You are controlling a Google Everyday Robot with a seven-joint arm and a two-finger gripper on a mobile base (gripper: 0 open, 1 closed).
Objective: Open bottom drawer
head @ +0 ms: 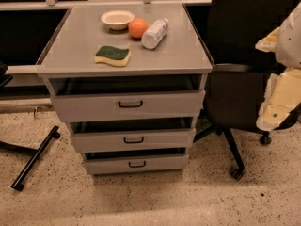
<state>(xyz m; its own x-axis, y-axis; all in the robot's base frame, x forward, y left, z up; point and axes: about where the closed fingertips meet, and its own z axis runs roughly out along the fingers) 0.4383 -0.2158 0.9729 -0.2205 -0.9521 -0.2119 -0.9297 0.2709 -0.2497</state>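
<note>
Matt metal bottom drawer (162, 163), gripper (278, 102) at right

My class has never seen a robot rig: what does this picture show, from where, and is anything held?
One camera, mounting unknown, looks down on a grey cabinet. On its top lie a bowl, an orange, a bottle on its side and a green-and-yellow sponge. The bottom drawer, the shortest-fronted of three, has a small black handle. The white and cream shape at the right edge is the robot's gripper, beside a black office chair, away from the drawers. It appears to hold nothing.
</note>
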